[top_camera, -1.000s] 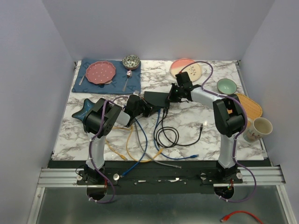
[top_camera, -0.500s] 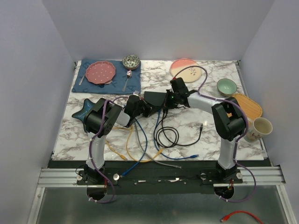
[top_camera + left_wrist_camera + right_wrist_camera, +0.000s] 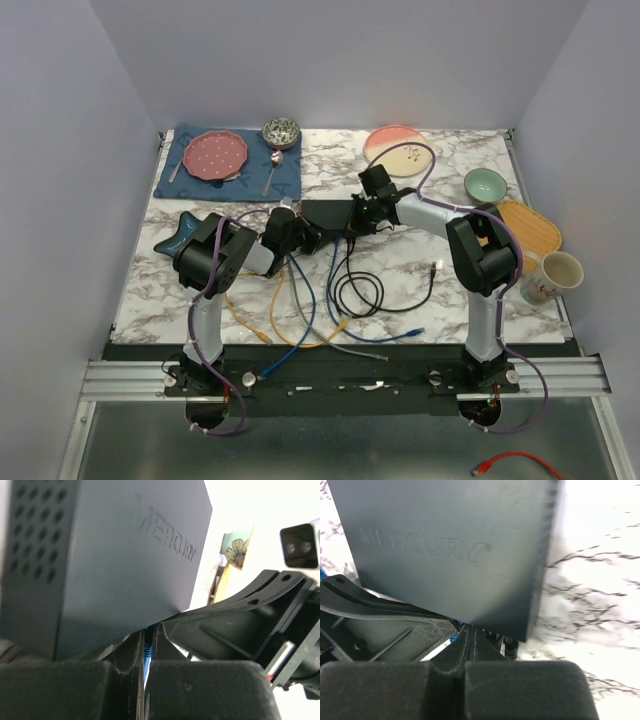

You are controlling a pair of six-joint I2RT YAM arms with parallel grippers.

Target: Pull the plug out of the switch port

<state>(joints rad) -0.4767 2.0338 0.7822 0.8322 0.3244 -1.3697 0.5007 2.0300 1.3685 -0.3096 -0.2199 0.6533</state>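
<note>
The black switch [image 3: 328, 212] lies mid-table, its socket edge facing the near side, with several cables running from it. It fills the left wrist view [image 3: 110, 555] and the right wrist view [image 3: 450, 545]. My left gripper [image 3: 312, 238] is at the socket edge, shut [image 3: 147, 645] on the ribbed blue plug [image 3: 145, 652]. My right gripper [image 3: 352, 222] is right beside it at the same edge. Its fingers are pressed together [image 3: 471, 645], tips under the switch's edge, and I cannot tell whether anything is between them. A bit of blue [image 3: 454, 636] shows just left of them.
Black [image 3: 357, 290], yellow [image 3: 250, 320], blue [image 3: 300, 320] and grey [image 3: 350, 345] cables sprawl in front. A blue star dish [image 3: 180, 240] is left. A blue mat [image 3: 228, 180] with a pink plate, a bowl [image 3: 281, 131], a cream plate [image 3: 397, 147], a green bowl [image 3: 485, 184], a wooden tray [image 3: 530, 228] and a mug [image 3: 553, 275] stand around.
My right gripper has come down and leftward from the right end of the switch to its socket edge. The switch and my left gripper have shifted slightly left.
</note>
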